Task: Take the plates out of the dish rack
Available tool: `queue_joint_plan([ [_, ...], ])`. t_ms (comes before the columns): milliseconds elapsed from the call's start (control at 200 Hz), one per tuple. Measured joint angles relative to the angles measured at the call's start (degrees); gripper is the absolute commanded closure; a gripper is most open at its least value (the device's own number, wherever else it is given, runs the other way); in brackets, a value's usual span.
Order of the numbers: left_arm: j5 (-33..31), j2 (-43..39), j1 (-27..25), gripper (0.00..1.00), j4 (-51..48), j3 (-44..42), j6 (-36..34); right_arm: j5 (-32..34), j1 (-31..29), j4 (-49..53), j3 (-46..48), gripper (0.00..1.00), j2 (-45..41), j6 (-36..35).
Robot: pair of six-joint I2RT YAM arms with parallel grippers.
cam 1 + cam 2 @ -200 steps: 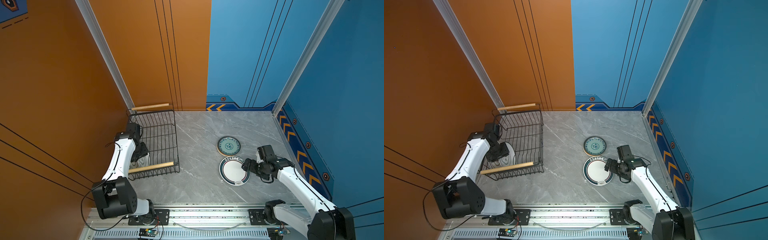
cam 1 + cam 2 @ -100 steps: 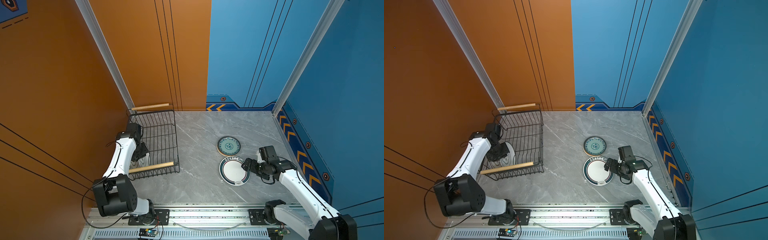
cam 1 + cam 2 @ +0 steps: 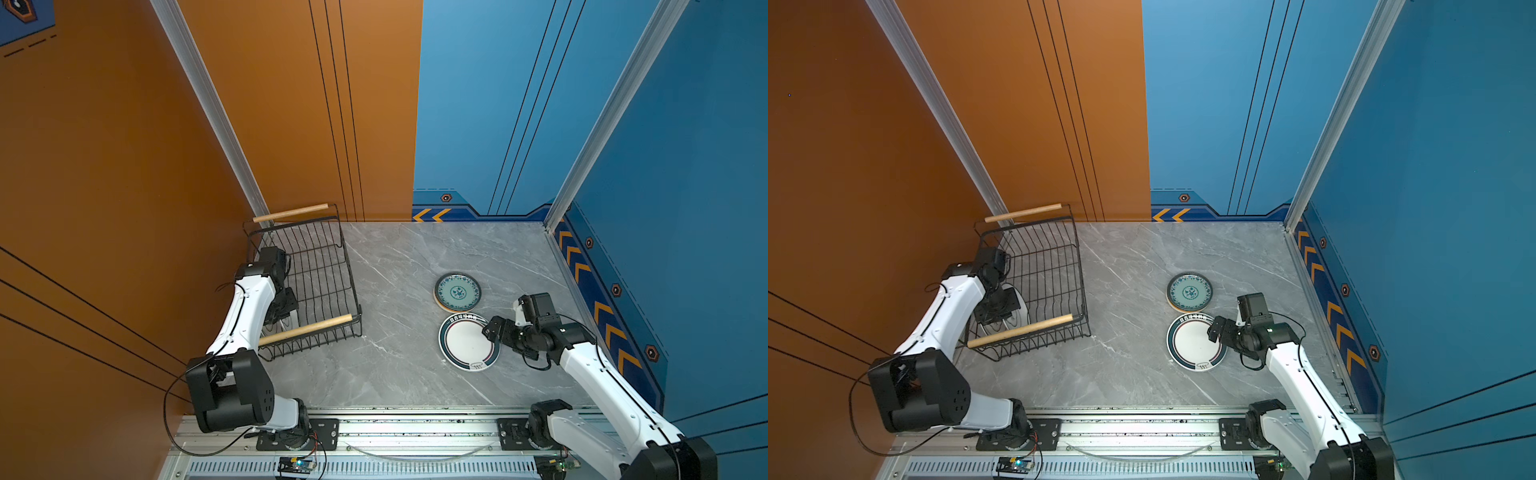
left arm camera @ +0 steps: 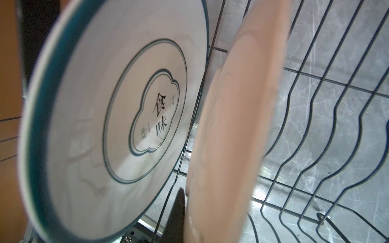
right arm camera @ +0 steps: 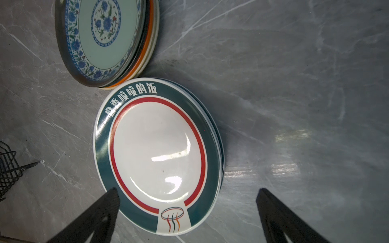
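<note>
In the dish rack (image 3: 305, 329) (image 3: 1019, 331) two plates stand on edge. One is a white plate (image 4: 105, 126) with a dark teal rim and an emblem, the other a cream plate (image 4: 242, 126) seen nearly edge-on. My left gripper (image 3: 286, 305) (image 3: 1000, 307) (image 4: 195, 195) is shut on the cream plate's rim; one dark finger (image 4: 179, 210) shows and the plate hides the other. On the table lie a stack of small plates (image 3: 457, 291) (image 5: 101, 40), teal-patterned on top, and a stack of white plates (image 3: 467, 343) (image 5: 157, 151). My right gripper (image 3: 490, 328) (image 5: 187, 190) hangs open over the white stack's edge.
The rack sits in the back left corner against the orange wall (image 3: 166, 208), and its wire dividers (image 4: 336, 105) stand to one side of the cream plate. Grey marble table (image 3: 395, 374) lies between the rack and the two stacks. The blue wall (image 3: 623, 311) is close behind the right arm.
My left gripper has shut on the cream plate inside the rack. The right arm has hardly moved and its gripper stays open.
</note>
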State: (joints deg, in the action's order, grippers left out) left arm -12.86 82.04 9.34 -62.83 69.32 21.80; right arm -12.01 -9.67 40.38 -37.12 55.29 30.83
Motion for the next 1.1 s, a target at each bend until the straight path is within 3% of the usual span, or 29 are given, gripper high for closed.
queue_joint_plan([
  [265, -0.1, -0.1, -0.9, 1.00, -2.6, 1.6, -0.6, -0.1, 0.3, 0.0, 0.1, 0.00, -0.3, 0.0],
  [571, 2.3, -2.6, -4.2, 1.00, -6.9, 14.2, -1.0, -0.1, 0.3, -0.1, 0.1, 0.00, -0.3, 0.0],
  [821, 8.4, -3.2, -7.2, 1.00, -8.1, 21.3, 1.0, -2.0, 0.4, -0.5, -1.9, 0.00, -0.6, 0.3],
  [1096, 20.9, -7.1, -16.4, 1.00, 0.7, 23.3, 11.3, -13.7, 0.7, -12.3, -4.7, 0.00, -0.8, 7.2],
])
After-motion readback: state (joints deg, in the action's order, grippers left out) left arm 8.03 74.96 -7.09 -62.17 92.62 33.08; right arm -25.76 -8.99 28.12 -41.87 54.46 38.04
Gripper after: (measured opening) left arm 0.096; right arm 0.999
